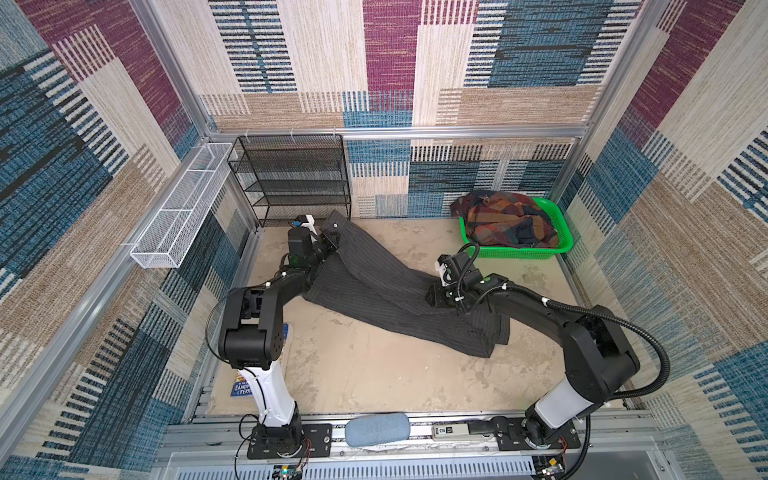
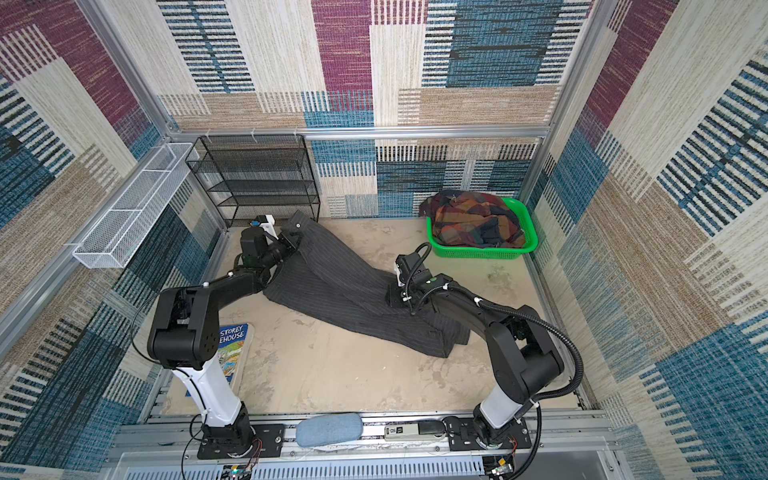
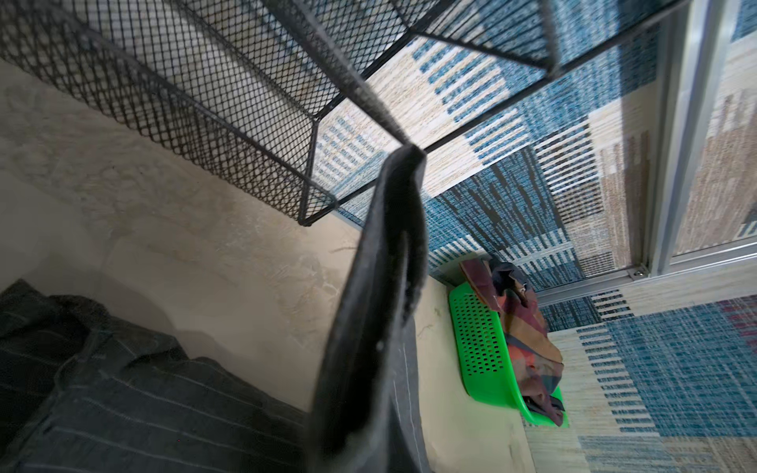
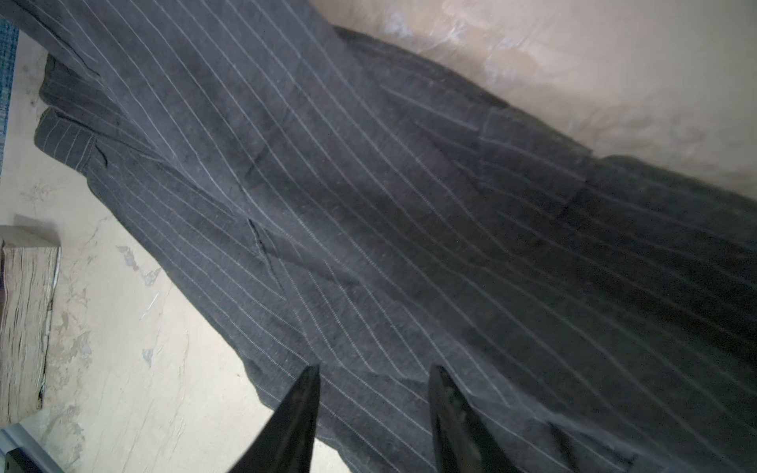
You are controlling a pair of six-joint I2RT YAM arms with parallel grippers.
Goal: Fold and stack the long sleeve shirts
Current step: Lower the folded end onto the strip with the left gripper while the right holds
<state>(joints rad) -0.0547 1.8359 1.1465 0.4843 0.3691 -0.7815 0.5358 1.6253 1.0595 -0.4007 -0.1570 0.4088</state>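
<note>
A pair of dark charcoal-grey pinstriped cloth trousers (image 1: 386, 291) stretches as a long band across the beige stone-patterned desk (image 1: 374, 374). In both top views its long axis runs diagonally from far left to near right. The far-left end is lifted off the desk and pinched in the closed left end effector (image 1: 334, 230), just in front of the foot of a black wire-mesh shelf rack (image 1: 291, 178). The near-right end lies flat under the right arm, its layers doubled over one another. The right end effector (image 1: 436, 297) sits low over the band, right of its middle. The right wrist view shows its two black fingers (image 4: 301, 413) spread apart, with pinstriped cloth lying flat between the tips and nothing clamped; whether the tips touch the cloth cannot be told. A plaid cloth shirt in rust, orange and navy (image 1: 507, 226) is heaped, crumpled, in a green perforated plastic basket (image 1: 519, 251) at the far right corner, well apart from the pinstriped trousers. A paperback book with a blue cover (image 2: 232, 345) lies at the near left edge beside the left arm, and a white wire-mesh tray (image 1: 178, 208) hangs on the left wall.
</note>
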